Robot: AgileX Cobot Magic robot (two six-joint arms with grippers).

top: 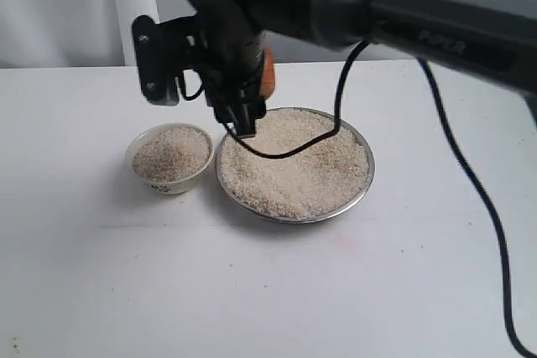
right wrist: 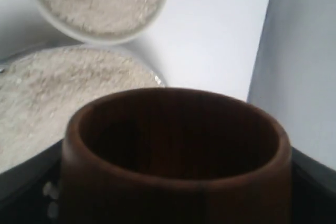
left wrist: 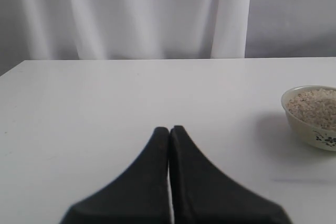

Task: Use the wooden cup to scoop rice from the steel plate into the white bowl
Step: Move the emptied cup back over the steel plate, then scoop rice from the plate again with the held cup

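Note:
My right gripper (top: pixel 247 106) reaches in from the right and hangs over the left rim of the steel plate (top: pixel 367 180), shut on the wooden cup (top: pixel 267 73). In the right wrist view the wooden cup (right wrist: pixel 176 182) fills the foreground, its dark interior showing no rice. The rice (top: pixel 294 161) lies heaped across the plate. The white bowl (top: pixel 169 180) stands just left of the plate, filled with rice (top: pixel 172 153). It also appears in the right wrist view as the white bowl (right wrist: pixel 105 34) beside the plate's rice (right wrist: pixel 58 98). My left gripper (left wrist: pixel 169 129) is shut and holds nothing, with the white bowl (left wrist: pixel 310 132) off to one side.
A black cable (top: pixel 470 182) hangs from the right arm and loops over the plate's rice. White table (top: pixel 252 291) all around, with a white curtain (left wrist: pixel 131 14) behind it. A few grains cling to the right gripper's finger (right wrist: pixel 50 192).

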